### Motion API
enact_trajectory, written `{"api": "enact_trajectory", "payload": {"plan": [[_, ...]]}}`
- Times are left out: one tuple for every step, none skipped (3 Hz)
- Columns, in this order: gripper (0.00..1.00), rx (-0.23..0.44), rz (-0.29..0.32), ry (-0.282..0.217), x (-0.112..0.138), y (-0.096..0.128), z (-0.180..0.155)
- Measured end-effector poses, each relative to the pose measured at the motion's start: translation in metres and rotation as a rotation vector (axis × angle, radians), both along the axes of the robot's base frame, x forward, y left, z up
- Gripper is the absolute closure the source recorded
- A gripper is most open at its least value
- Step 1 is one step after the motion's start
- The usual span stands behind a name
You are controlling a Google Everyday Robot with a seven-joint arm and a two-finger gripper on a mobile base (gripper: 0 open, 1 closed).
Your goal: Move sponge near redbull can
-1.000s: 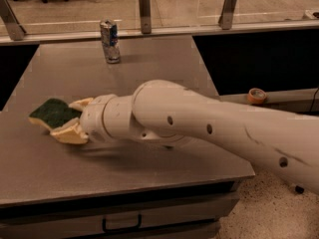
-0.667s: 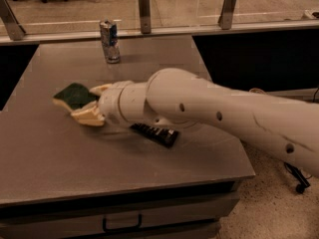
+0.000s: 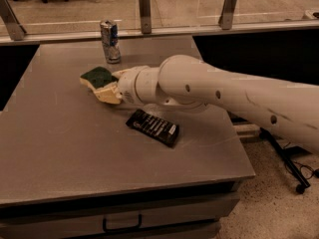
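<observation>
A drawer handle (image 3: 121, 224) shows at the bottom edge, under a grey table (image 3: 60, 153). A flat black packet (image 3: 152, 127) lies at the table's centre, just below the white arm (image 3: 224, 93) that reaches in from the right. Left of centre, the gripper (image 3: 103, 87) is clamped on the sponge (image 3: 98, 75), green side up. The can (image 3: 110, 41) stands upright near the far edge, close above the sponge with nothing between them. Metal posts (image 3: 144, 9) and glass line the top of the frame.
</observation>
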State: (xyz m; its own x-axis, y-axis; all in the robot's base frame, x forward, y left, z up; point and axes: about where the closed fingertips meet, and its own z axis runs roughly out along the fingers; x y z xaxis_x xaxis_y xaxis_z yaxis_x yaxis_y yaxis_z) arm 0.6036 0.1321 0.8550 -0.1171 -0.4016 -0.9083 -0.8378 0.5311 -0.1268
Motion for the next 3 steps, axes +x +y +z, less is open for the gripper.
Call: {"api": "enact_trajectory", "payload": {"plan": [[0.82,-0.021,-0.047,-0.013,0.035,-0.01,0.0],[0.58,-0.047,-0.064,-0.018,0.061,-0.014,-0.003],[0.35,-0.071,-0.077,-0.011,0.075,-0.018,-0.007]]}}
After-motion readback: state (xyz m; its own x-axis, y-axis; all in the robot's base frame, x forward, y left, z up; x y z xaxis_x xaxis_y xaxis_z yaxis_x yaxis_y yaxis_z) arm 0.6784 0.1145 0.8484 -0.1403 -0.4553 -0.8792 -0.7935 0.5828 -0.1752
